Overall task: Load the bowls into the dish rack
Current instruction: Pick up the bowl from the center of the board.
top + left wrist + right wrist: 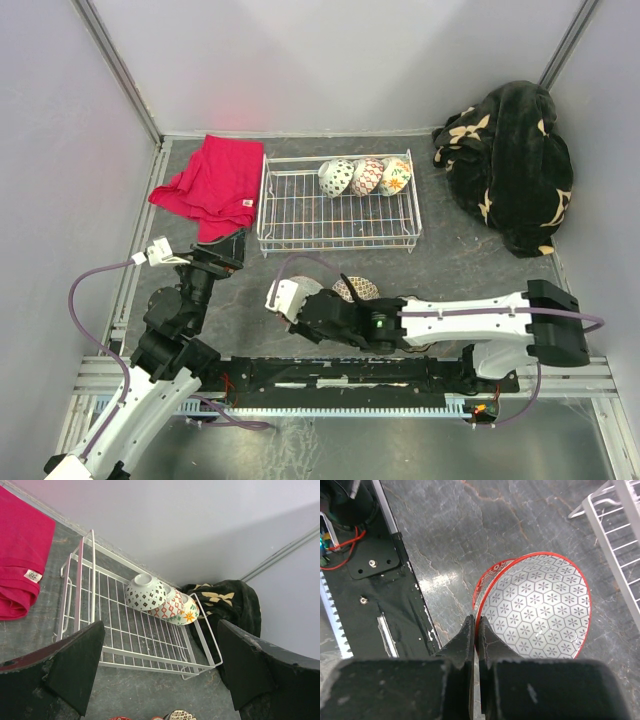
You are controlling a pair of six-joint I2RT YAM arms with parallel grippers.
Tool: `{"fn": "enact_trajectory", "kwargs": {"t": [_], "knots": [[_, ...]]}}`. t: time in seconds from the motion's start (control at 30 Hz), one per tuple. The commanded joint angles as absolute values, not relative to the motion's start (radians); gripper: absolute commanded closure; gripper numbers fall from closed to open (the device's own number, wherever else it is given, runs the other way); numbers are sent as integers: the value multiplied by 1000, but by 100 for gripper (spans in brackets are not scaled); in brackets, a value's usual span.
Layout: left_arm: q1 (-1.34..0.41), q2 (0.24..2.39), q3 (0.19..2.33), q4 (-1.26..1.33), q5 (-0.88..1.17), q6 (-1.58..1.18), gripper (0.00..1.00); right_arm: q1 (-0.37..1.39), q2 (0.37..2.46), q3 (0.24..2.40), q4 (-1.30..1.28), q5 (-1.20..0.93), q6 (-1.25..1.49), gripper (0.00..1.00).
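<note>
My right gripper (477,622) is shut on the near rim of a red-rimmed bowl (540,605) with a grey hexagon-flower inside, low over the dark table. From above, that gripper (297,303) and held bowl (303,290) lie in front of the dish rack (300,215), next to a brown-patterned bowl (358,289). Three bowls lean on edge at the rack's far right: diamond-dotted (336,178), red lattice (367,177) and floral orange (396,176). My left gripper (160,630) is open and holds nothing, by the rack's near left corner (225,250).
A red cloth (210,185) lies left of the rack. A black floral blanket (510,160) is heaped at the back right. The rack's white wire corner (615,535) stands close to the held bowl. The black base rail (340,375) runs along the near edge.
</note>
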State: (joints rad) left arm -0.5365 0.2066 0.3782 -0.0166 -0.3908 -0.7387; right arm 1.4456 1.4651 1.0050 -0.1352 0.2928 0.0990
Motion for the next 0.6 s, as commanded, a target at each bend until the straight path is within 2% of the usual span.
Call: {"fn": "enact_trajectory", "kwargs": {"t": [0.0,0.3,0.43,0.57], "knots": [[-539,200,381,0,-407,-701,0,1449,1352,990,-26,294,99,98],[-539,206,379,6,-406,-697,0,1448,1166,920,-20,340,123,98],[-539,224,383,8,-405,-695,0,1435,1149,977,-79,420,126,98],[-539,220,380,8,-405,-693,0,1341,1191,1083,-108,328,189,98]]}}
